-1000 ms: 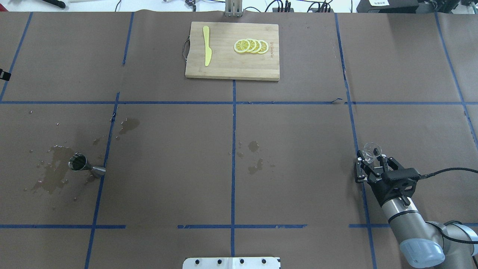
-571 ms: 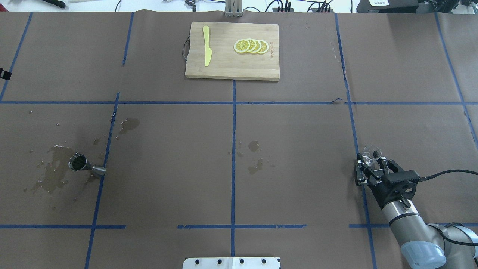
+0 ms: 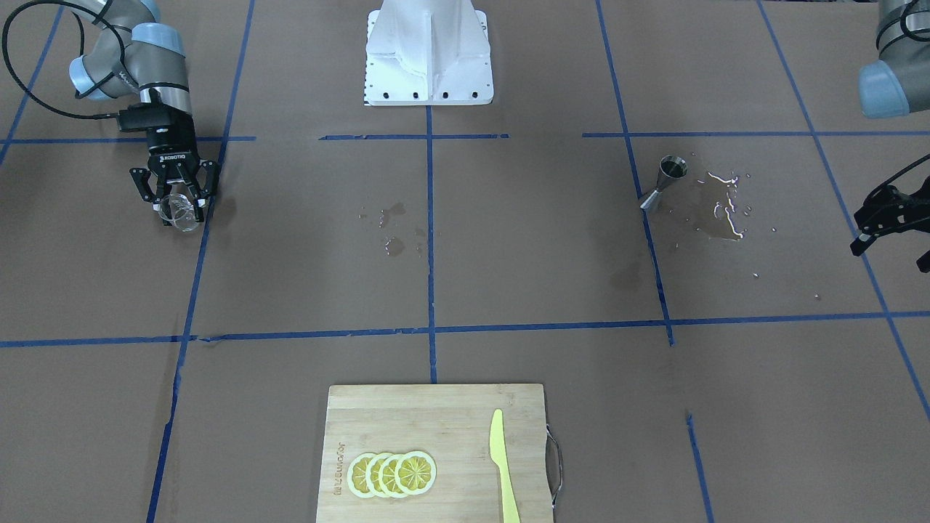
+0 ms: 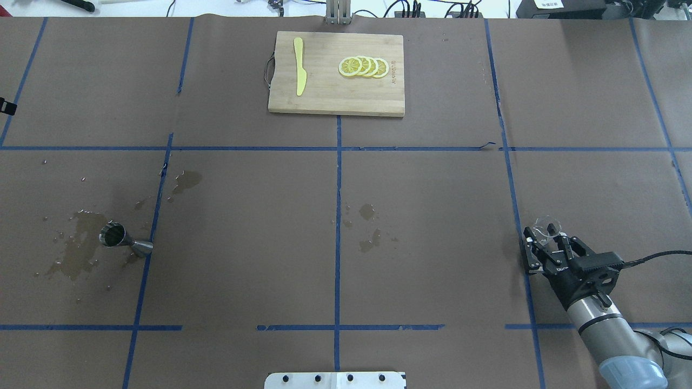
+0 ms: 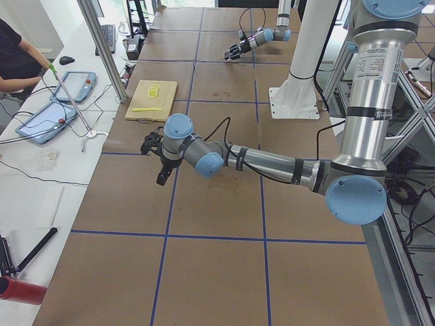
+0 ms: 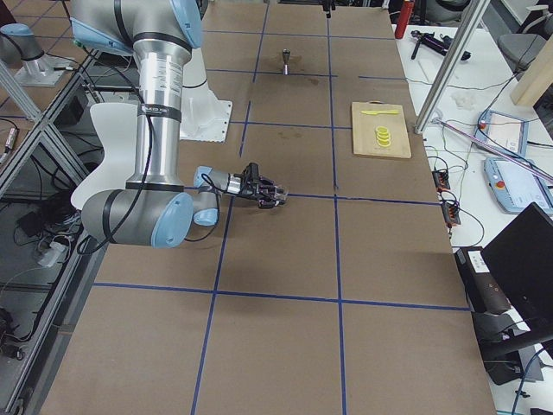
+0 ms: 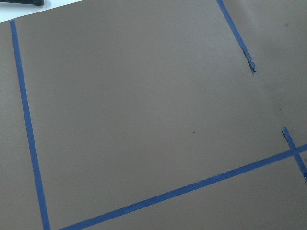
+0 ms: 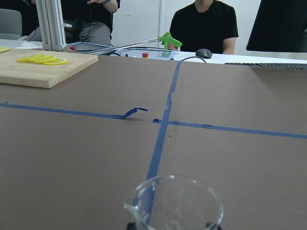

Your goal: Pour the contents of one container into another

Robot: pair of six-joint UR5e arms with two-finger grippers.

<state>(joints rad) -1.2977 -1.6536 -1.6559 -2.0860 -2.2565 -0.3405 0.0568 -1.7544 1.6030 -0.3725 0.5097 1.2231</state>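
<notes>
The clear glass cup (image 4: 546, 226) sits between the fingers of my right gripper (image 4: 546, 236), which is shut on it at the table's right side. In the right wrist view the cup (image 8: 175, 203) is upright at the bottom, rim and pouring lip visible. From the front the same cup (image 3: 179, 212) hangs at the fingertips of the right gripper (image 3: 178, 203). The steel jigger (image 4: 121, 239) stands far off on the left, beside a wet spill (image 4: 78, 248). My left gripper (image 3: 894, 240) hovers open near the table's left edge, beyond the jigger (image 3: 665, 181), with nothing in it.
A wooden cutting board (image 4: 335, 102) with lemon slices (image 4: 363, 66) and a yellow knife (image 4: 299, 66) lies at the far centre. Small wet patches (image 4: 369, 227) mark the middle of the brown paper. Blue tape lines cross the table. Operators sit beyond the far edge.
My right gripper has drifted a little right and back toward the robot's base, carrying the glass cup with it. The jigger and the board have not moved.
</notes>
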